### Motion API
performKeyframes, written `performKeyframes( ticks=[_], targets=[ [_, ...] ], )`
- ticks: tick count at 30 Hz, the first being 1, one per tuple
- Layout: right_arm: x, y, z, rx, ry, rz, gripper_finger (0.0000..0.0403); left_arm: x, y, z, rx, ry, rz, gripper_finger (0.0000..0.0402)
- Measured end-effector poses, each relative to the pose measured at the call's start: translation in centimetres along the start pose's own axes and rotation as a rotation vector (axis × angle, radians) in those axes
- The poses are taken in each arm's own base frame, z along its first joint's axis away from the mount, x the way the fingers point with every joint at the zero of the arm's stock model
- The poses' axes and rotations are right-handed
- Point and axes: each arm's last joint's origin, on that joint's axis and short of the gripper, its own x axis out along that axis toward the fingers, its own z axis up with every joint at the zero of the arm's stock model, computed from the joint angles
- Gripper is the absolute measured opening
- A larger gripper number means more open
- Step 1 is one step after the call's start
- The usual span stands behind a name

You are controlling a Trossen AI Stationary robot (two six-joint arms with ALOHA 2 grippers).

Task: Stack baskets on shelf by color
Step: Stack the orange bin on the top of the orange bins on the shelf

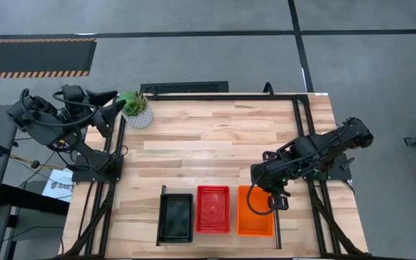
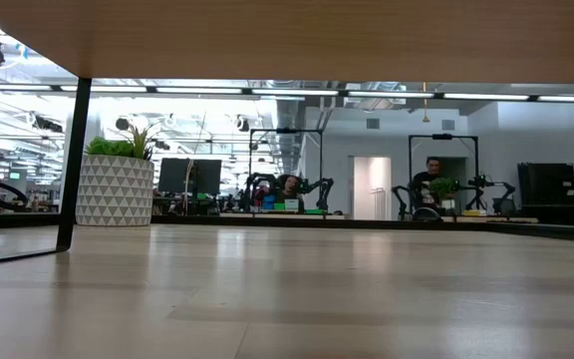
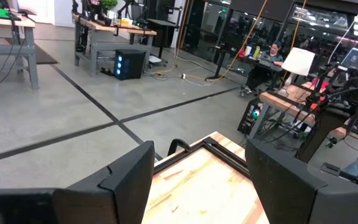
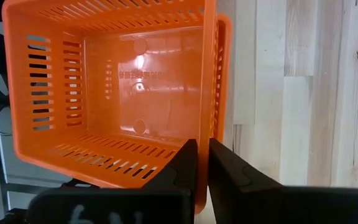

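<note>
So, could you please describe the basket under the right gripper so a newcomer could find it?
On the wooden shelf, three baskets sit in a row at the near edge. It is the orange basket, rightmost, beside the red basket, under the right gripper.

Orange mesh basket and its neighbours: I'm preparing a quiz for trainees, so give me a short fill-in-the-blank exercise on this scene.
1. The red plastic mesh basket sits between the black plastic mesh basket and the ____ one.
2. The right gripper has its fingers astride a wall of the orange plastic mesh basket, on the light wooden ____.
3. The left gripper hangs beside the potted green ____.

Missing words: orange; shelf; plant
</note>
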Motion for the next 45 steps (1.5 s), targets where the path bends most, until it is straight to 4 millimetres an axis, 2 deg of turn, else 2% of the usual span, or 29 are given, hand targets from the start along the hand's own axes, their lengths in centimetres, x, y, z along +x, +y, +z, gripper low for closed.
performKeyframes(
  ticks=[5, 15, 21, 30, 32, 38, 45],
  targets=[
    [0.0, 0.0, 0.0, 0.000, 0.001, 0.000, 0.0060, 0.0, 0.0, 0.0, 0.000, 0.000, 0.000, 0.0242],
    [0.0, 0.0, 0.0, -0.009, 0.000, 0.000, 0.0152, 0.0, 0.0, 0.0, 0.000, 0.000, 0.000, 0.0242],
    [-0.4, -0.2, 0.1, -0.016, -0.007, 0.003, 0.0181, 0.0, 0.0, 0.0, 0.000, 0.000, 0.000, 0.0242],
    [-4.8, -0.1, 0.7, -0.004, -0.166, 0.077, 0.0172, 0.0, 0.0, 0.0, -0.003, -0.004, 0.004, 0.0242],
    [-5.2, 0.1, 1.0, -0.011, -0.211, 0.101, 0.0164, 0.0, 0.0, 0.0, -0.010, -0.003, 0.003, 0.0242],
    [-4.5, 0.4, 1.6, -0.011, -0.207, 0.099, 0.0139, 0.0, 0.0, 0.0, -0.011, -0.004, 0.004, 0.0242],
    [-2.0, 0.9, 2.7, -0.075, -0.101, 0.101, 0.0106, 0.0, 0.0, 0.0, -0.011, -0.003, 0.003, 0.0242]
  ],
)
